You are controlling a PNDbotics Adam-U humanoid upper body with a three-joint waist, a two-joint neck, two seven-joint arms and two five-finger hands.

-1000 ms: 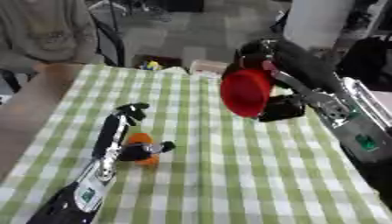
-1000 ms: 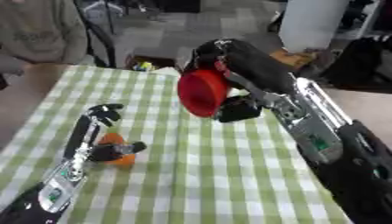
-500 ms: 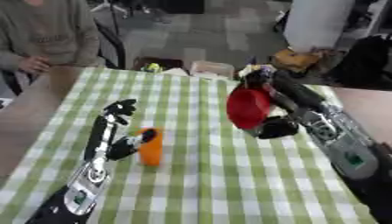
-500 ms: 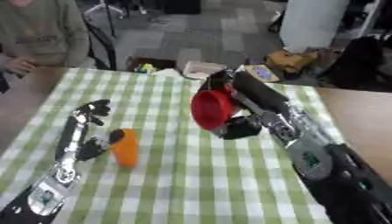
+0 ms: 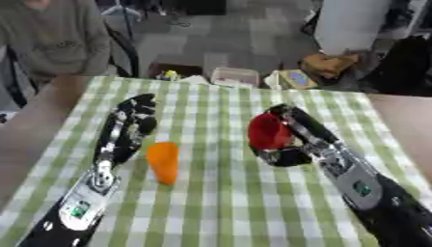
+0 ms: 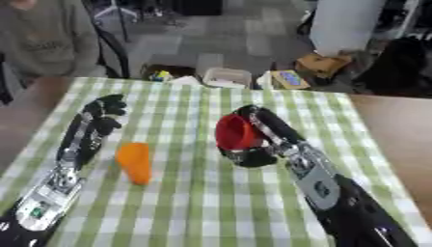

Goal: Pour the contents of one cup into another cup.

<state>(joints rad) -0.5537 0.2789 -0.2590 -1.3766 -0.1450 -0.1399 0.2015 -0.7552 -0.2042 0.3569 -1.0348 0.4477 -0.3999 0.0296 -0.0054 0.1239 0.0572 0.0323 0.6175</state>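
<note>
An orange cup point(image 5: 163, 161) stands on the green checked cloth point(image 5: 211, 207), left of the middle. My left hand point(image 5: 133, 115) lies open just up and left of it, fingers pointing away from me and not touching it. A red cup point(image 5: 267, 130) is held a little above the cloth right of the middle, tipped so its open mouth faces me. My right hand point(image 5: 291, 153) is shut on it, with fingers over the cup's right side and the thumb curled below. What either cup holds can't be made out.
The cloth's far edge point(image 5: 228, 87) drops to a floor with a white box point(image 5: 235, 76) and other clutter. Bare brown table point(image 5: 409, 120) shows to the right. A person in a grey top point(image 5: 50, 43) sits at the far left corner.
My left hand has let go of the orange cup, which now stands alone. My right hand has lowered the red cup toward the cloth. The camera has also shifted.
</note>
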